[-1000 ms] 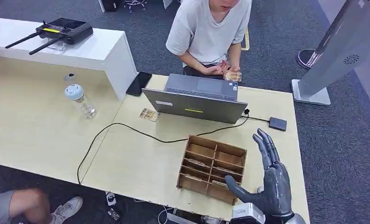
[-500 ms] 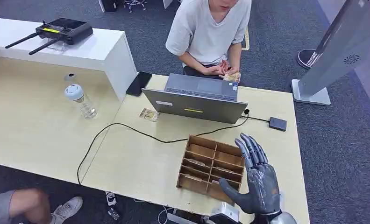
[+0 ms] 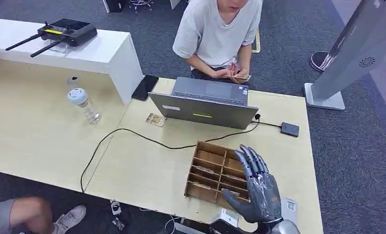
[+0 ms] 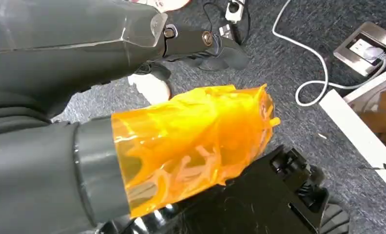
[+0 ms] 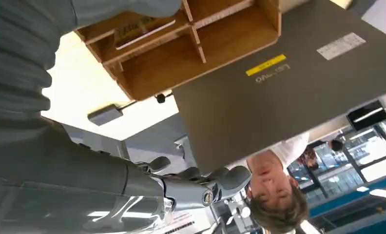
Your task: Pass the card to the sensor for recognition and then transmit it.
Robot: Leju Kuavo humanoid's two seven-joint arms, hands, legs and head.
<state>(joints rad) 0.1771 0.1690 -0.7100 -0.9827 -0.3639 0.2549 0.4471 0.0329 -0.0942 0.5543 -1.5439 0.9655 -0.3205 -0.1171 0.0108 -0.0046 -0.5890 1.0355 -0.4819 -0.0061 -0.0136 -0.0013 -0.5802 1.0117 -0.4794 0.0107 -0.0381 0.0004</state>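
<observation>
The pale wooden table (image 3: 147, 170) carries everything, and a person in a light grey T-shirt (image 3: 218, 29) sits at its far side, holding a small card in both hands (image 3: 232, 74) just beyond the open grey laptop (image 3: 205, 109). The laptop's lid back faces the robot, standing between the robot and the person.

Nearer the robot, the brown wooden tray with divided compartments (image 3: 215, 168) sits near the table's near edge. The robot's dark grey right hand (image 3: 257, 190) hangs over the tray's right side, fingers spread and pointing away from the robot, thumb out to the left, holding nothing. Thin cards (image 3: 205, 170) stand in several compartments; one pale card (image 3: 231, 192) stands in the near right compartment beside the thumb, and I cannot tell whether the thumb touches it. The right wrist view shows a card leaning on edge in a compartment (image 5: 142, 31).

A black cable (image 3: 132, 134) winds across the table from the laptop's right corner to the near edge. The small dark square sensor box (image 3: 289, 129) lies on the table right of the laptop, well apart from the hand. A loose patterned card (image 3: 155, 119) lies left of the laptop, and a clear bottle with a pale blue cap (image 3: 85, 106) stands farther left.

In the left wrist view the left hand's state cannot be told.
</observation>
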